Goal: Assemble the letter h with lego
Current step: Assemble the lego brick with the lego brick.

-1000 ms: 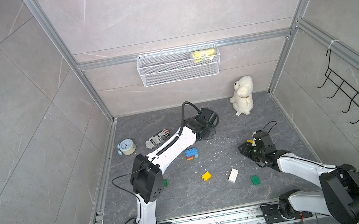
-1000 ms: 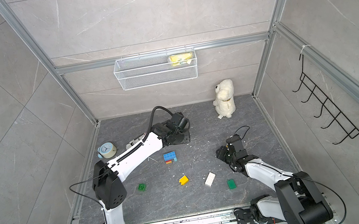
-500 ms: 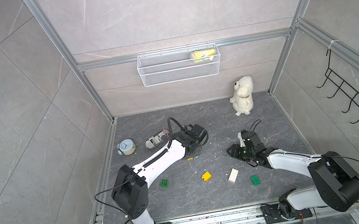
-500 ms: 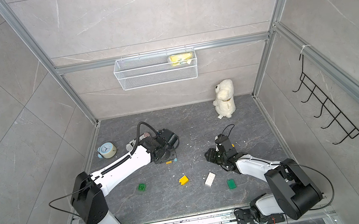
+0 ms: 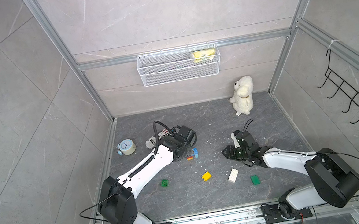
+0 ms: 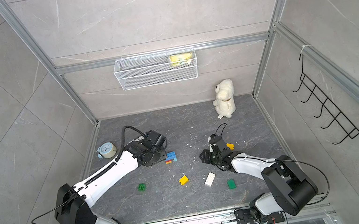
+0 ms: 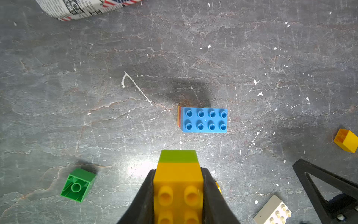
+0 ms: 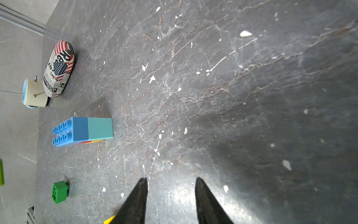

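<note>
Nearest the rail (image 5: pixel 216 219), loose on the dark floor (image 5: pixel 209 117): a flat green brick (image 5: pixel 255 179), a white oblong brick (image 5: pixel 233 175), a yellow brick (image 5: pixel 206 176), a green square brick (image 5: pixel 164 183) with its hollow underside showing. Further in, gripped tight in the left gripper (image 7: pixel 178 171): a yellow-and-lime stack (image 7: pixel 178 190), studs toward the wrist, just short of the blue eight-stud stack (image 7: pixel 204 120). Opposite, spread apart around nothing: the right gripper (image 8: pixel 170 180). Beyond, a newsprint pouch (image 8: pixel 58 67) with stars and stripes, its bold black lettering too broken to read, beside a small blue-faced clock (image 5: pixel 126 147)
</note>
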Robot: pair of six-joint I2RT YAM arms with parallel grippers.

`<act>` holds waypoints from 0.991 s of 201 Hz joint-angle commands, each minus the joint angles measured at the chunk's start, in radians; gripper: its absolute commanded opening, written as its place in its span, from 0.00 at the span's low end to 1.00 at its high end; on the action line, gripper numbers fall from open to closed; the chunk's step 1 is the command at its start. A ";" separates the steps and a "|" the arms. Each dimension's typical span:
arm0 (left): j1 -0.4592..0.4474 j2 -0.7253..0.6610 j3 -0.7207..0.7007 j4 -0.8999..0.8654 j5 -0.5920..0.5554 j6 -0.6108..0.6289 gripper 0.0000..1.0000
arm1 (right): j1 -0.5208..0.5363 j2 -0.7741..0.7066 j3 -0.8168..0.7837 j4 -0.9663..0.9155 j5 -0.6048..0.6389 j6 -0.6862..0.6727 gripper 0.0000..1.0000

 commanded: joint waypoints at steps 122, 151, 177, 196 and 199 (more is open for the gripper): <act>0.042 0.270 0.230 -0.047 0.056 0.055 0.00 | 0.029 0.050 0.059 -0.052 0.020 -0.041 0.44; 0.043 0.285 0.233 -0.055 0.060 0.057 0.00 | 0.030 0.048 0.061 -0.055 0.023 -0.043 0.44; 0.045 0.290 0.230 -0.066 0.051 0.058 0.00 | 0.032 0.047 0.061 -0.056 0.027 -0.044 0.44; 0.047 0.297 0.232 -0.074 0.049 0.067 0.00 | 0.031 0.047 0.061 -0.058 0.028 -0.044 0.44; 0.047 0.299 0.233 -0.073 0.051 0.070 0.00 | 0.031 0.047 0.061 -0.057 0.029 -0.044 0.44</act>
